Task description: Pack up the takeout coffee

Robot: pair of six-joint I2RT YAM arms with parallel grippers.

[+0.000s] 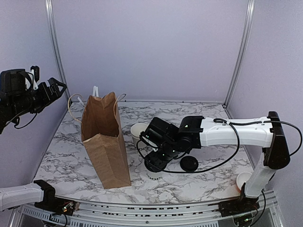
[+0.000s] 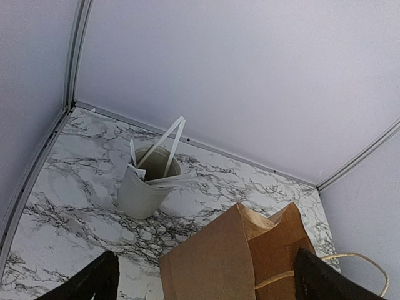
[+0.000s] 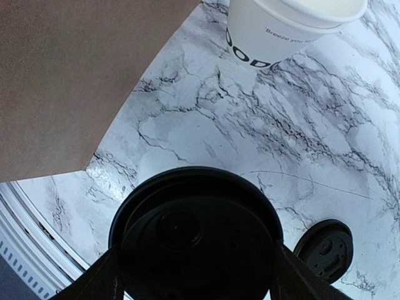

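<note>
The takeout coffee (image 1: 154, 173) stands on the marble table just right of the brown paper bag (image 1: 104, 137). Only its black lid and a strip of white cup with lettering show under my right gripper (image 1: 157, 160). In the right wrist view the round black lid (image 3: 194, 219) fills the space between my right gripper's (image 3: 194, 278) fingers, which press on both sides of it. The bag (image 3: 62, 75) is close on the left there. My left gripper (image 1: 53, 88) is raised at the far left, open and empty, and looks down on the open top of the bag (image 2: 250, 262).
A lidless white cup (image 1: 138, 130) (image 3: 287, 25) stands behind the coffee. A loose black lid (image 1: 189, 163) (image 3: 328, 247) lies to its right. A white cup of stirrers (image 2: 147, 184) stands behind the bag. Another cup (image 1: 244, 179) sits by the right arm's base.
</note>
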